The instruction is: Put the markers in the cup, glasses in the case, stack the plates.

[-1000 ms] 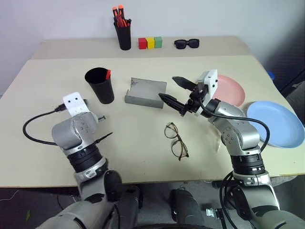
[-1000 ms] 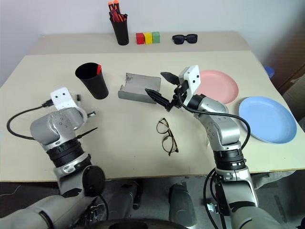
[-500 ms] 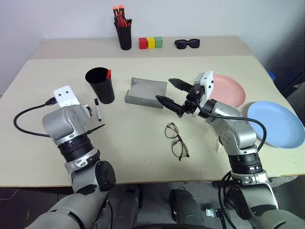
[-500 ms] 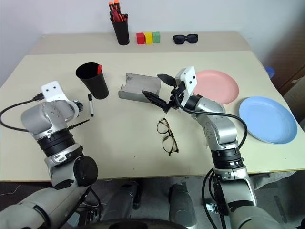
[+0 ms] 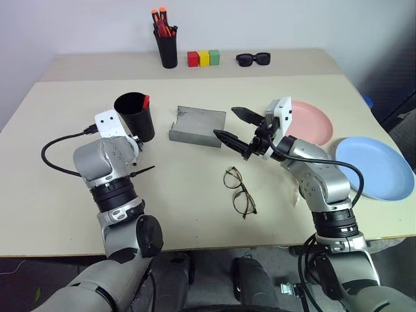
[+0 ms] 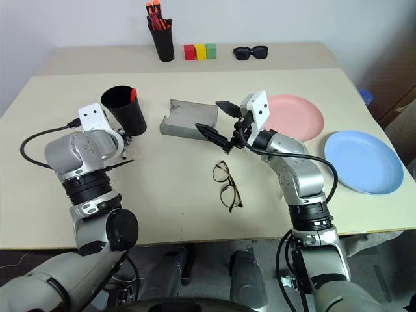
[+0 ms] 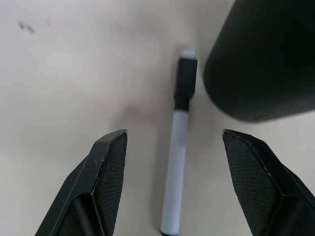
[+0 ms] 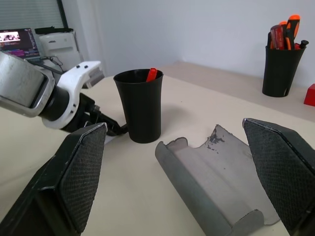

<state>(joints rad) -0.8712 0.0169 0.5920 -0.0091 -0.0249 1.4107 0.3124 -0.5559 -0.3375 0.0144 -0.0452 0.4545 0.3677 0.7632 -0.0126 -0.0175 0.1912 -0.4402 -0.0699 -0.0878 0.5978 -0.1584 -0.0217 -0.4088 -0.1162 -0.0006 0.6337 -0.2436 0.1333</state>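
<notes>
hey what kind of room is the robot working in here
Probably an office or lab. Two pale tables stand pushed together against a plain white wall, a pen holder sits at the back, and a laptop glows in the background.

Red-capped marker [image 5: 146, 101] stands in the black cup [image 5: 136, 116], far left. Black-and-white marker [image 7: 177, 142] lies flat just beside it. Grey case [image 5: 197, 126] lies open mid-surface; glasses [image 5: 240, 191] nearer. Pink plate [image 5: 314, 123] and blue plate [image 5: 377, 166] sit apart, right.

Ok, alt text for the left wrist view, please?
A black-and-white marker lies flat on the beige table, between the two spread fingers of the open left end effector. The black cup stands just beside the marker's capped end.
</notes>
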